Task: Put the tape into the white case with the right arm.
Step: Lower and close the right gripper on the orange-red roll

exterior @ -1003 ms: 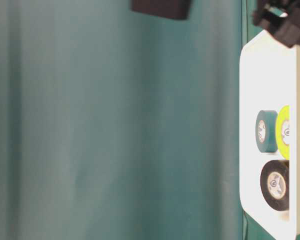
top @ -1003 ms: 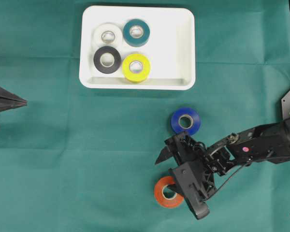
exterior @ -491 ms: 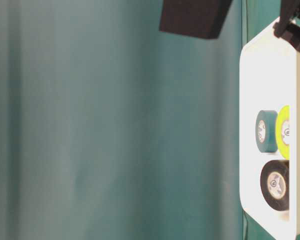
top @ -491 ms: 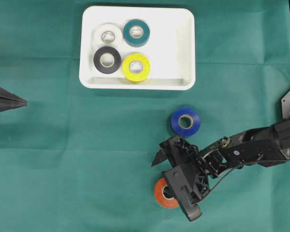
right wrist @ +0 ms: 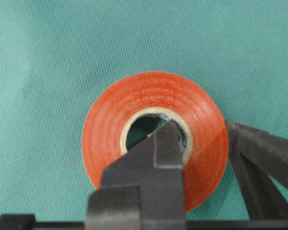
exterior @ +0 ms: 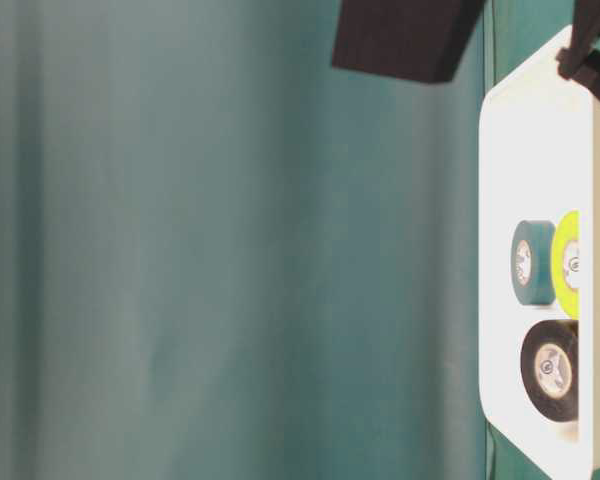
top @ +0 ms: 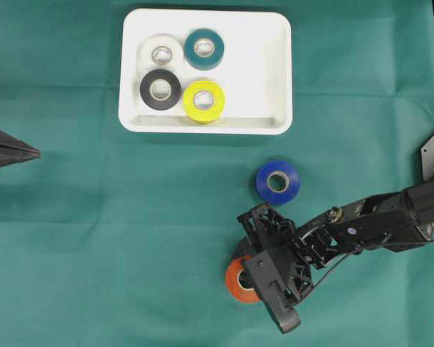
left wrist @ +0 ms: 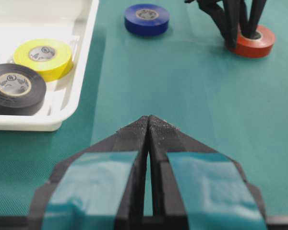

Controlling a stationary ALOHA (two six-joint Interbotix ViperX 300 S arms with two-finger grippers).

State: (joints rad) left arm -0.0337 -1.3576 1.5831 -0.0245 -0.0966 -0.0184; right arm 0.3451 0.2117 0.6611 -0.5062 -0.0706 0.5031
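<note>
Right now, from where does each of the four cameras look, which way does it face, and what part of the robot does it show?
Overhead: above, facing down on the green cloth; right gripper on the orange tape, left gripper at the edge.
Table-level: low, turned sideways, facing the white case; blurred black robot parts on top.
Left wrist: behind the shut left gripper, facing the blue tape.
Right wrist: close above the orange tape, one finger in its hole.
Shared: both wrist views and the overhead show the orange tape.
</note>
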